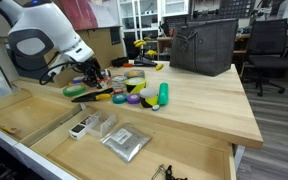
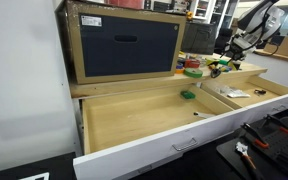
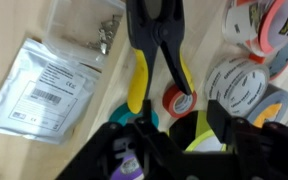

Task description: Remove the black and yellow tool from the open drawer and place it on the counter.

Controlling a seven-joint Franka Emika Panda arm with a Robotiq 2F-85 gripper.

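Observation:
The black and yellow tool (image 3: 156, 45), a clamp with black jaws and yellow handles, lies flat on the wooden counter (image 1: 199, 105) among tape rolls, close to the counter's edge over the open drawer (image 1: 24, 120). In an exterior view it lies just below my gripper (image 1: 94, 96). My gripper (image 3: 183, 105) is open and empty. It hovers a little above the tool's handle end and a yellow-and-black tape roll (image 3: 184, 135). In an exterior view the gripper (image 1: 92, 76) points down at the cluster of items.
Several tape rolls (image 3: 239, 90) crowd the counter around the tool. A green cylinder (image 1: 164, 95) lies beside them. A black basket (image 1: 204, 45) stands further back. A plastic bag (image 1: 124, 142) and small parts lie in the drawer (image 2: 144, 115).

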